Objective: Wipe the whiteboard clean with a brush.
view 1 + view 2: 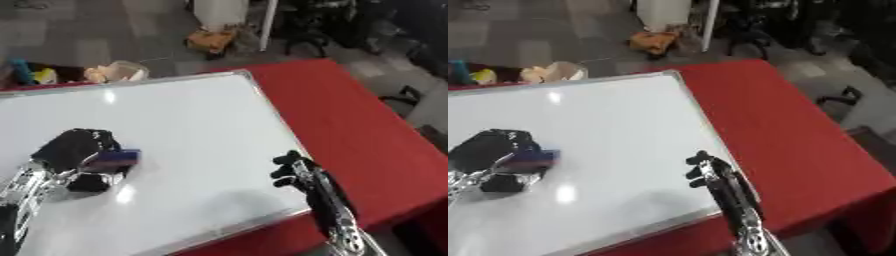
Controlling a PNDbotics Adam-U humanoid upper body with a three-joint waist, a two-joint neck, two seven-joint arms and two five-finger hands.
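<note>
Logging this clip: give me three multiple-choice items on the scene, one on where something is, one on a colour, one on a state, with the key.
1. Where does the whiteboard lie?
A. On a red table
B. On the floor
C. Propped against a wall

2. What colour is the brush that is held by the left hand?
A. Bright yellow
B. Blue with a dark red band
C. White

3. What is the right hand doing?
A. Gripping the brush
B. Lifting the board
C. Holding nothing, fingers curled, above the board's near right part

Key:
1 A, the red table shows past the board's right and near edges.
2 B, those colours show between the left hand's curled fingers.
3 C, nothing shows in its fingers, and the brush is across the board in the other hand.
</note>
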